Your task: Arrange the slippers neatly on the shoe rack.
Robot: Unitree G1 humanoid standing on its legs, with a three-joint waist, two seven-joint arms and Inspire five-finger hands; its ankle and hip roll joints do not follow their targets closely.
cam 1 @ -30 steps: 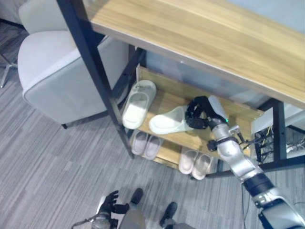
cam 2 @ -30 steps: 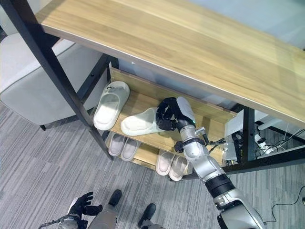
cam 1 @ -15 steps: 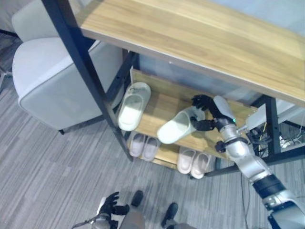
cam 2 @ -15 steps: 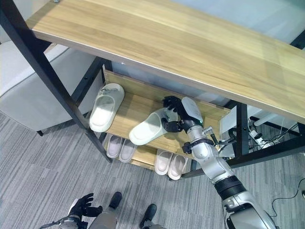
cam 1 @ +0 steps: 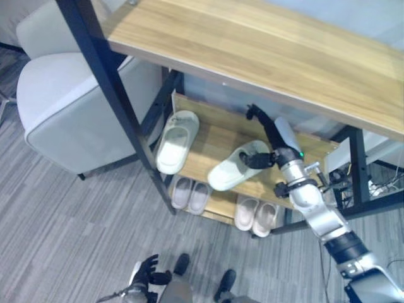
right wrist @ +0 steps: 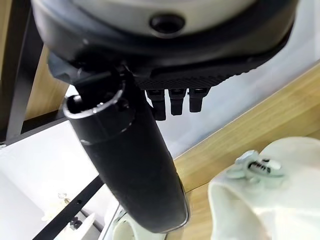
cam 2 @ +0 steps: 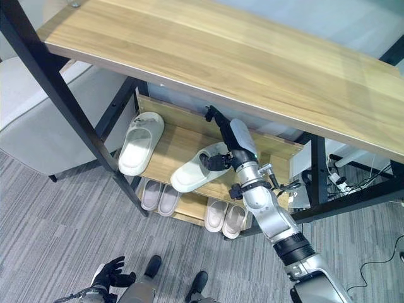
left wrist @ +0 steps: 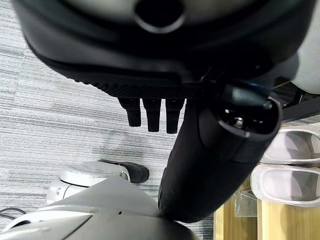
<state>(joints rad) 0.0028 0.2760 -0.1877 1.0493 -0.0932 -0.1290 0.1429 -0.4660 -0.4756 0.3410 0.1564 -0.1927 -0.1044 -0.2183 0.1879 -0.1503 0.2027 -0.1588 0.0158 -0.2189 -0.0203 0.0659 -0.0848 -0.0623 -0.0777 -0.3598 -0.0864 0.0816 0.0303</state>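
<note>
**Right hand over skewed slipper on upper shelf**

Left eye view: my right hand (cam 1: 273, 136) reaches under the wooden counter (cam 1: 265, 50) to the shoe rack (cam 1: 218, 136). My fingers (cam 1: 255, 115) are straight and apart, stretched toward the rack's back edge; my thumb rests on the slanted slipper (cam 1: 237, 165) near the middle of the upper shelf. A second pale slipper (cam 1: 177, 131) lies at that shelf's left end, toe toward the back. Two pairs of small slippers (cam 1: 192, 194) (cam 1: 257, 215) sit on the lower shelf. A grey chair (cam 1: 69, 101) stands left of the rack.

Right eye view: my left hand (cam 2: 113, 273) hangs low over the carpet, well apart from the rack.

Left wrist view: my left fingers (left wrist: 150, 111) are loosely straight, holding nothing.

Right wrist view: my right fingers (right wrist: 177, 102) point out uncurled; the left-end slipper (right wrist: 265, 195) lies past them.
</note>
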